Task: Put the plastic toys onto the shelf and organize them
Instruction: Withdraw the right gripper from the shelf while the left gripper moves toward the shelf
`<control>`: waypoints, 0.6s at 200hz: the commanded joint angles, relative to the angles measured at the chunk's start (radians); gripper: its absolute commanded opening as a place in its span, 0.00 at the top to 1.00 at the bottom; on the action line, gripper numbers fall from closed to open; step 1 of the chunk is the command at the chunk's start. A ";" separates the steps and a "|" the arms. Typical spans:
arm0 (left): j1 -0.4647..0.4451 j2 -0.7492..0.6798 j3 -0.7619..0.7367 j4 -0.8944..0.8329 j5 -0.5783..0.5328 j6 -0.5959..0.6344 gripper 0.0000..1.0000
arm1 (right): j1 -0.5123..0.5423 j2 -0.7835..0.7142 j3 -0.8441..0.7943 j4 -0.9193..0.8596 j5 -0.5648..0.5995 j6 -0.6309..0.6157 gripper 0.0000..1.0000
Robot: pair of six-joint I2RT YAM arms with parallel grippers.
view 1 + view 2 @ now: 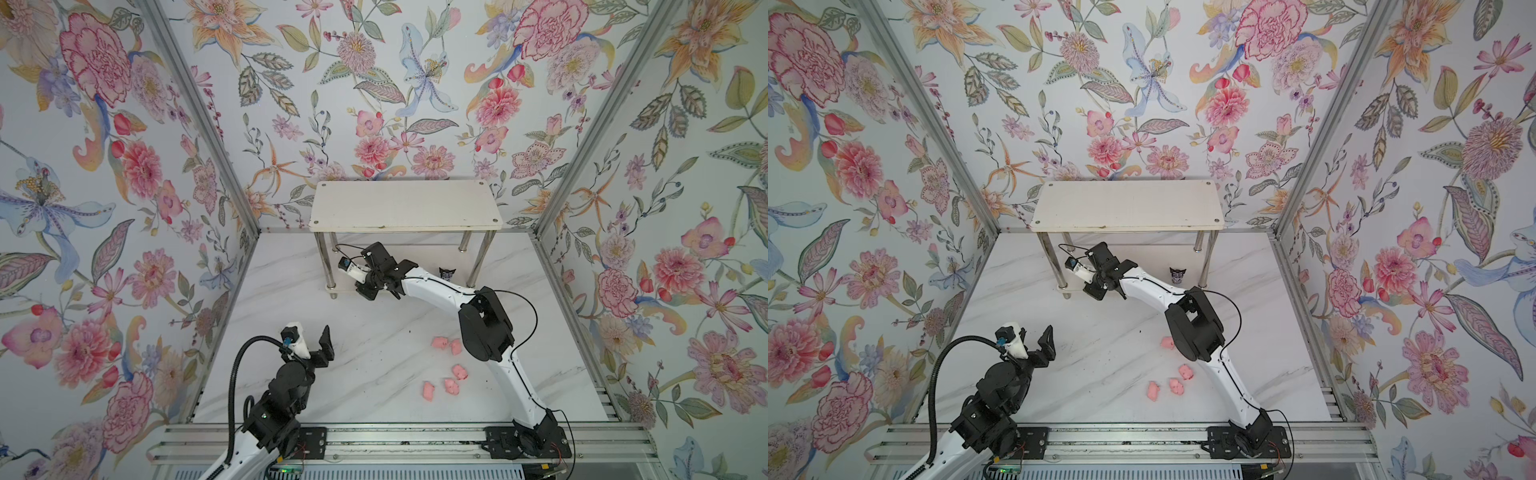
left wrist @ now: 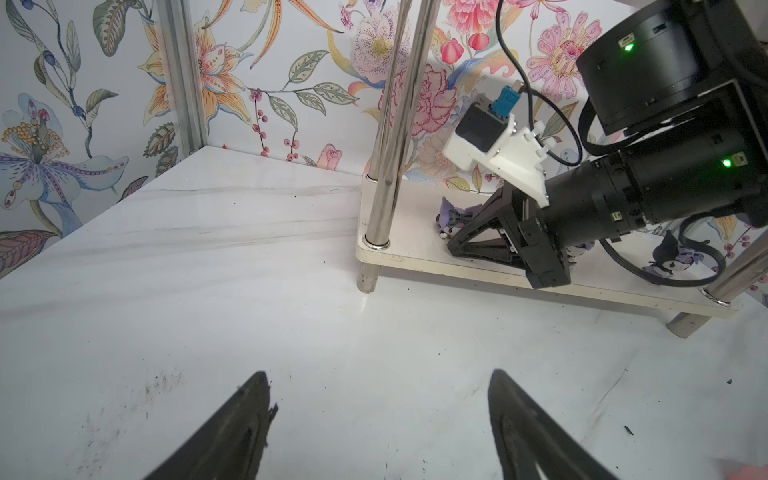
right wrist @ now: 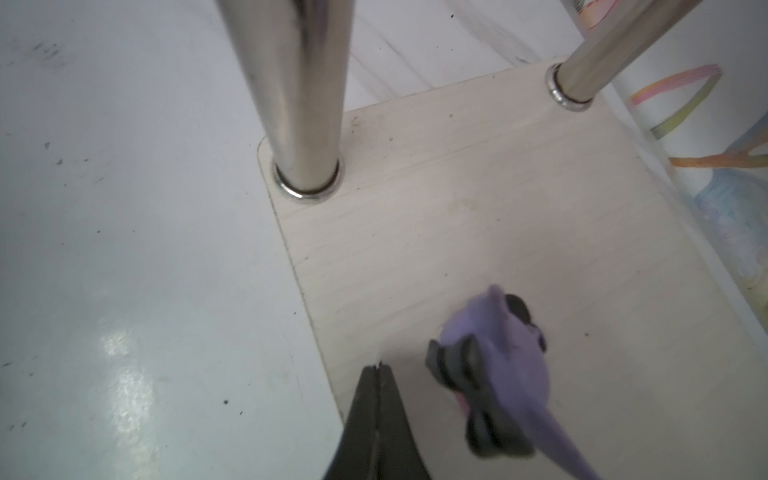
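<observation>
Purple figurine (image 3: pixel 498 336) beside closed right jaws

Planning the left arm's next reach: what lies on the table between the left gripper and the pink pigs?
Nothing: in both top views only bare, lightly speckled marble tabletop separates the left gripper from the pink pigs.
</observation>
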 commanded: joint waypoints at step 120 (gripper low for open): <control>-0.048 0.422 0.080 0.288 0.113 0.018 0.24 | 0.052 -0.927 -1.009 0.331 0.414 0.436 0.96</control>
